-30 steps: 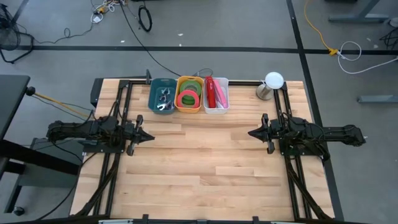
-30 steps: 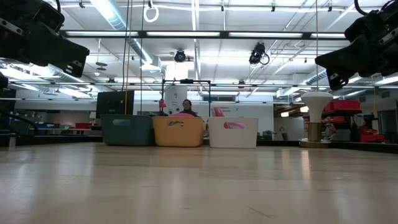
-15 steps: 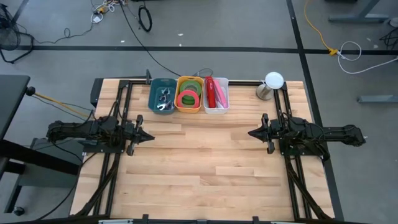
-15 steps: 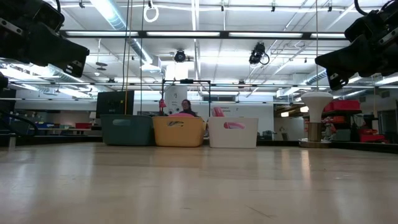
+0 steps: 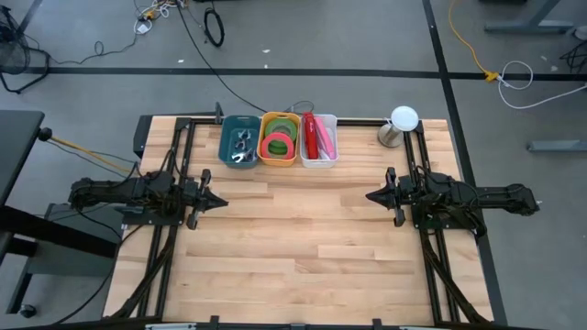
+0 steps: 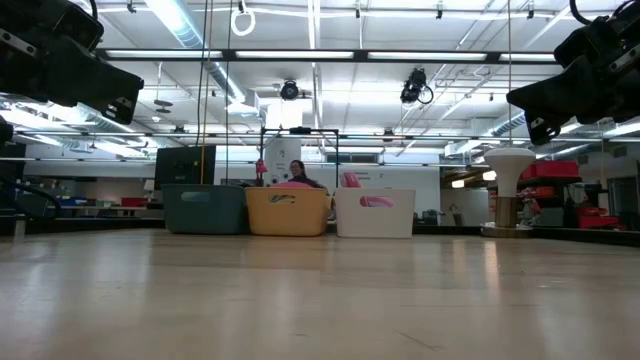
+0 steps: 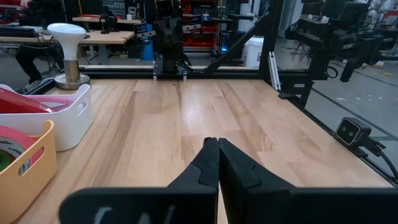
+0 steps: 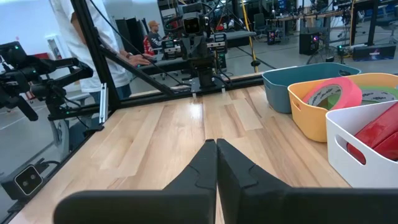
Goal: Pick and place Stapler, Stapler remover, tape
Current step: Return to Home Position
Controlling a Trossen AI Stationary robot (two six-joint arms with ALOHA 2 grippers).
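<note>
My left gripper [image 7: 212,142] is showing matt black plastic fingers [image 7: 239,173]. Beneath, the pale wooden plank table [image 7: 186,118] is looking smooth, with a soft satin sheen. The teal plastic bin [image 8: 280,93], yellow plastic bin [image 8: 309,121] and white plastic bin [image 8: 356,163] are looking smooth and moulded, faintly glossy. The black metal frame post [image 7: 275,31] is looking matt.

Bright, even; ceiling strip lights [image 6: 170,18] overhd; sheen on tabletop [image 6: 320,300]; shadows faint.
</note>
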